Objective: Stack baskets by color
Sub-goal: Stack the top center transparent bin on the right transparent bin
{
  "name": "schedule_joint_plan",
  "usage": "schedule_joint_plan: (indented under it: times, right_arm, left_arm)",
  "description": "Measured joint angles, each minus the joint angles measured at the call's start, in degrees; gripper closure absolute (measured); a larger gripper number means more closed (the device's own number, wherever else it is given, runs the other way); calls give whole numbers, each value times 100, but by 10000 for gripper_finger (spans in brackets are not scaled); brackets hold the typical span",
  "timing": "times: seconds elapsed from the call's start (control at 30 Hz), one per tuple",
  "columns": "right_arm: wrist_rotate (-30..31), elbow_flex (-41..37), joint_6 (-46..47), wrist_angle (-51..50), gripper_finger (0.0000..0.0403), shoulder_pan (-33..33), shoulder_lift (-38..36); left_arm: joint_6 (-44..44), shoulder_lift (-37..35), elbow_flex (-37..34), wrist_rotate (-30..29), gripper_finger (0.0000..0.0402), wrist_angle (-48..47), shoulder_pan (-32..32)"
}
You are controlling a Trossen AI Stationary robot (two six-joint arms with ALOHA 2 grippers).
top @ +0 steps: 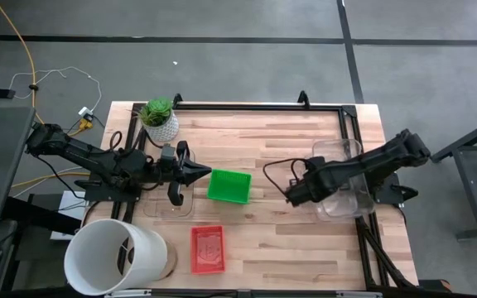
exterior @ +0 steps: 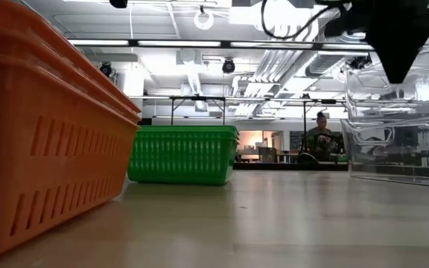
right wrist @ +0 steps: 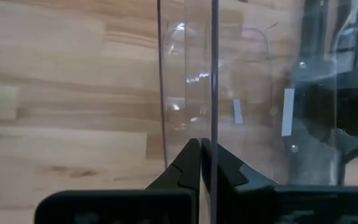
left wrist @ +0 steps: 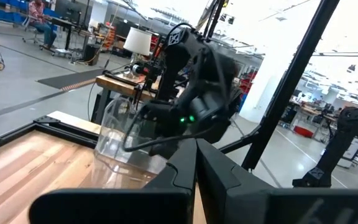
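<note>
Two grippers, both pressed together: the right gripper (top: 291, 195) pinches the clear plastic basket's (top: 340, 184) wall by the table's (top: 305, 248) right edge; lift level, avoiding tilt. The left gripper (top: 204, 173) waits.

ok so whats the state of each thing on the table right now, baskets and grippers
green baskets: upright near the table's middle, stacked
red baskets: flat by the front edge, stacked
clear basket: at the right side, under the right arm
second clear basket: under the left arm
left gripper: shut, holding nothing
right gripper: shut at the clear basket's wall
white bucket: upright
potted plant: upright
</note>
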Motion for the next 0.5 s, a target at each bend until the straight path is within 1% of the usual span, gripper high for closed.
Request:
schedule_joint_plan:
  times: [0.07, 0.27, 0.4, 0.5]
  right_arm:
    - [-38, -140, -57, 96, 403, -86, 0]
    - [-166, -407, -640, 691, 403, -334, 16]
    - [-443, -576, -997, 839, 403, -472, 24]
    - [-518, -585, -1020, 880, 403, -494, 24]
  left_arm:
    - [0, 0, 0, 0, 402, 0, -1]
    - [0, 0, 0, 0, 401, 0, 0]
    - [0, 0, 0, 0, 402, 0, 0]
    - [0, 0, 0, 0, 401, 0, 0]
